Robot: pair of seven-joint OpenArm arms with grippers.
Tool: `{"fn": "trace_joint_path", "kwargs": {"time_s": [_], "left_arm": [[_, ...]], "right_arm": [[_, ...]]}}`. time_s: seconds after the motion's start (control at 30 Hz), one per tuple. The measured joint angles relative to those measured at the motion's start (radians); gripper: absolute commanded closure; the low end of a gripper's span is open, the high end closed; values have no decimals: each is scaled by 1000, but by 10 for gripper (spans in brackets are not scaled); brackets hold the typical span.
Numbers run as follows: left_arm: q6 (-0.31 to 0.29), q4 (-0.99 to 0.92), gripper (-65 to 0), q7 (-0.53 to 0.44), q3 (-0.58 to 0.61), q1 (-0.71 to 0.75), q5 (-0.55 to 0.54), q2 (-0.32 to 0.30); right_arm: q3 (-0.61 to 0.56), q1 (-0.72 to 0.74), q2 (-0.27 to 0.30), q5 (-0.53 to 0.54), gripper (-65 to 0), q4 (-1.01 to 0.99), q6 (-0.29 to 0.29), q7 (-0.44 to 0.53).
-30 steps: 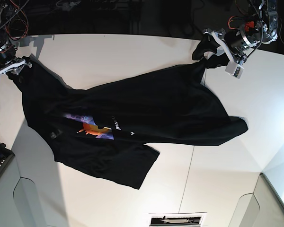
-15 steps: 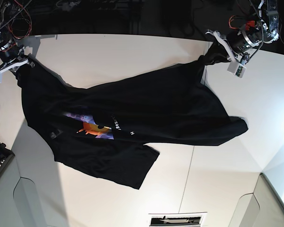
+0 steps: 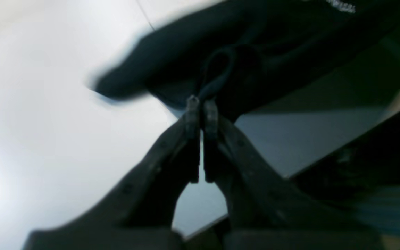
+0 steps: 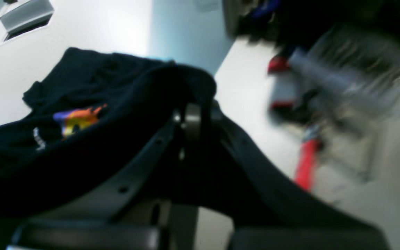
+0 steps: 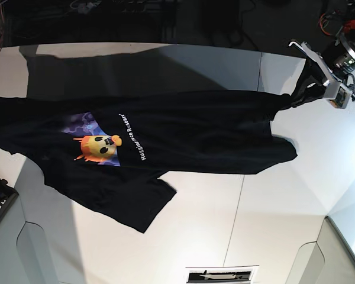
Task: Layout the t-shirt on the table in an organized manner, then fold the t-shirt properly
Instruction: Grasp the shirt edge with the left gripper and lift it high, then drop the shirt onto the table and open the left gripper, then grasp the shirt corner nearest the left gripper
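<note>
The shirt [image 5: 183, 133] is pulled out long between the two arms, hanging as a taut band above the table [image 5: 272, 225], graphic side showing. You can see the orange face print [image 5: 97, 147] with purple patches around it and a line of white lettering beside it. One sleeve [image 5: 139, 204] droops toward the near edge of the table, and another flap [image 5: 281, 151] sags close to the left arm's end. It's plain black everywhere else, with a few long creases running along the stretch.

The left fingers [image 3: 201, 111] are pinched together on a fold of black cloth, with a little loop of fabric bulging just past the tips. The right fingers [image 4: 193, 119] are closed too, with shirt draped right over them, so they're clamped on the other end. In the base view that end runs off the frame edge.

I'd say this is still the layout step: the shirt is stretched but not lying flat yet. Next move probably needs both arms to let go together while still up high, so the body lands flat, plain side up, and that drooping sleeve doesn't tuck under. Folding hasn't begun.
</note>
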Motion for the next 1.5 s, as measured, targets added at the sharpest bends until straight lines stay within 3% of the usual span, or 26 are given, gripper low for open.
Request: {"fn": "trace_joint_path", "kwargs": {"time_s": [0.2, 0.3, 0.57, 0.73, 0.8, 0.9, 1.03, 1.07, 1.13, 1.2, 1.33, 1.5], "left_arm": [[-15, 38, 0, 2, -251, -2, -153, 0], [-21, 40, 0, 11, -317, -2, -208, 0], [-8, 78, 0, 28, -447, -27, -236, 8], [0, 81, 0, 26, -516, -85, -271, -18], [3, 66, 0, 19, -462, -145, -255, -64], [2, 26, 0, -1, -288, -236, -158, -142], [-1, -106, 0, -9, -34, -326, -49, -149], [-1, -145, 0, -9, 15, -340, -42, -150], [4, -219, 0, -10, 90, -353, -33, -149], [5, -270, -13, -16, 145, -355, -29, -139], [5, -286, -188, -24, 216, -354, -34, -98], [11, -248, -213, 66, 280, -334, -104, -67]], "right_arm": [[120, -13, 77, 48, 0, 132, 16, -6], [129, -13, 127, 52, 0, 143, 23, -4], [131, -13, 135, 77, 0, 142, 0, -23], [125, -6, 146, 58, 0, 138, -3, 5], [85, 32, 161, 29, 0, 128, -3, 23], [-58, 113, 202, -39, 0, 63, 5, 36], [-244, 223, 207, -108, 0, -63, 2, 48], [-276, 248, 204, -118, -51, -84, -1, 45], [-322, 286, 193, -122, -293, -110, -4, 48], [-352, 307, 181, -121, -454, -128, -2, 49], [-361, 308, 143, -120, -449, -138, -3, 41], [-302, 299, 79, -78, -449, -107, -2, -43]]}}
